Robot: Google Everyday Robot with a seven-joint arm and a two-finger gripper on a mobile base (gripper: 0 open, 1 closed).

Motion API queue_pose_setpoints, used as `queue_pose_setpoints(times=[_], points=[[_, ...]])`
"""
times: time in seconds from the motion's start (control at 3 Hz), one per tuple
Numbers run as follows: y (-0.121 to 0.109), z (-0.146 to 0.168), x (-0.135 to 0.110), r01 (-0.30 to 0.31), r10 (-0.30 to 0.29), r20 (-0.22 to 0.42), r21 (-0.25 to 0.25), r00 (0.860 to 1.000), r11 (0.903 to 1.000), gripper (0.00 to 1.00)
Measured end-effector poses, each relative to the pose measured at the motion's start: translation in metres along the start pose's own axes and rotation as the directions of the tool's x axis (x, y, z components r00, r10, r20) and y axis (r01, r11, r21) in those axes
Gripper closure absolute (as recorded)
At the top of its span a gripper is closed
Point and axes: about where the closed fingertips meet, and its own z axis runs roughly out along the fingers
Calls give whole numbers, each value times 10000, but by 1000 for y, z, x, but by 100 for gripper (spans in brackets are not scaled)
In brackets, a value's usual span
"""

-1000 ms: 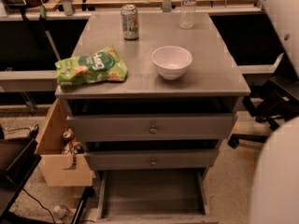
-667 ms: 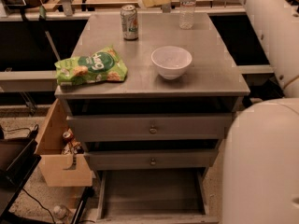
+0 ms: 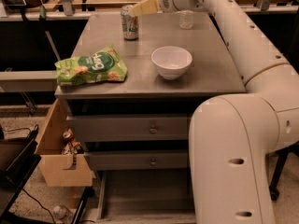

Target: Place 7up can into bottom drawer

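**While the end effector (image 3: 145, 6) hung beside the 7up can (image 3: 129, 22), the bottom drawer (image 3: 145, 195) stood open**

Although the end effector sat just to the right of the can's top, at the far left of the grey surface (image 3: 210, 55), it seemed to hold nothing. Whether it was open or closed could not be told. The can stood upright, well back from the front edge. The white arm (image 3: 233, 27) stretched in from the right, passing a clear plastic bottle (image 3: 186, 18) at the back. Nearer the front sat a white bowl (image 3: 171, 62) and, to its left, a green snack bag (image 3: 91, 66). Below were two knobbed drawers, both shut, then the bottom drawer, pulled out, its floor bare where visible. A tan wooden box (image 3: 60, 169) hung at the cabinet's left.

The step in hand looked like the grasp. Doing it well probably meant dropping lower so the grip closed around the can's middle rather than its rim, approaching squarely so it was not tipped. The carry should then clear the bowl on its way down.
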Motion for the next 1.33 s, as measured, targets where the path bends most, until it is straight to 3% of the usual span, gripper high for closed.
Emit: queue_pose_setpoints(times=[1.33], points=[[9,81,35,-591,603,301,-396,9977,9975,0]])
